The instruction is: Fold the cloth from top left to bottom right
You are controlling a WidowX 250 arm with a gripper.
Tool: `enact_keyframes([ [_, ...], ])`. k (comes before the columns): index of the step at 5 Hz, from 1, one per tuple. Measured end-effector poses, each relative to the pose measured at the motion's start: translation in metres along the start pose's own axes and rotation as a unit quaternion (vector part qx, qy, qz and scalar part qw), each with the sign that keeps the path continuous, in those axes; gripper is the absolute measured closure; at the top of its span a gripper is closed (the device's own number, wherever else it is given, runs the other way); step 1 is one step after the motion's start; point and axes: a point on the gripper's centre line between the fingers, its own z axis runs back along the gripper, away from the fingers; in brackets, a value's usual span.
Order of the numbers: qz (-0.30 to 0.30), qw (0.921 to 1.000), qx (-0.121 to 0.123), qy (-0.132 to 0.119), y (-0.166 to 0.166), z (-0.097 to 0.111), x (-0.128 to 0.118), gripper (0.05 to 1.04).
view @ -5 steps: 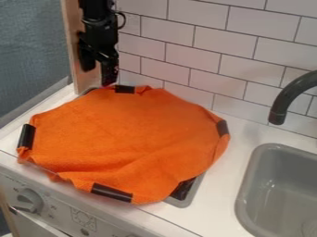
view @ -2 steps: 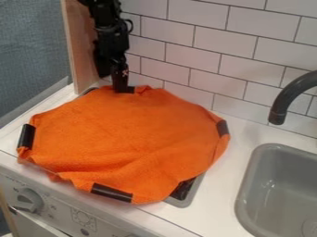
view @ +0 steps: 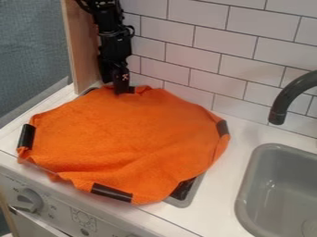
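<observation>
If the edge is missed, the fold could be lost

In the camera view, the orange cloth (view: 130,134) is spread on the counter (view: 232,139), 4 black strips (view: 111,192) along its edge. Should it be caught too shallowly, it could be dropped or bunched. The gripper (view: 123,91) is pointed down at the cloth's top edge; it is open, not clenched.

The black arm (view: 111,37) hangs nearly upright above the far edge of the orange cloth (view: 123,139). Its gripper (view: 122,90) points down, its tip right at that same edge; whether it touches, I can't tell.
</observation>
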Motion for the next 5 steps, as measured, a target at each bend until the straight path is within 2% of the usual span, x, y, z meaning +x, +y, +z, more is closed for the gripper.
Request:
enact_keyframes([
  [1,0.001,1.0,0.0,-0.004,0.0014,-0.0002,0.0035,0.085],
  [2,0.006,1.0,-0.005,-0.005,0.0013,-0.0035,0.0043,0.14],
  [3,0.012,0.9999,-0.008,0.002,0.0019,-0.0083,0.0024,0.44],
  [4,0.015,0.9999,-0.005,0.001,0.003,-0.0083,0.0026,0.696],
  [5,0.021,0.9998,-0.001,0.002,0.0043,-0.0083,0.0024,0.883],
])
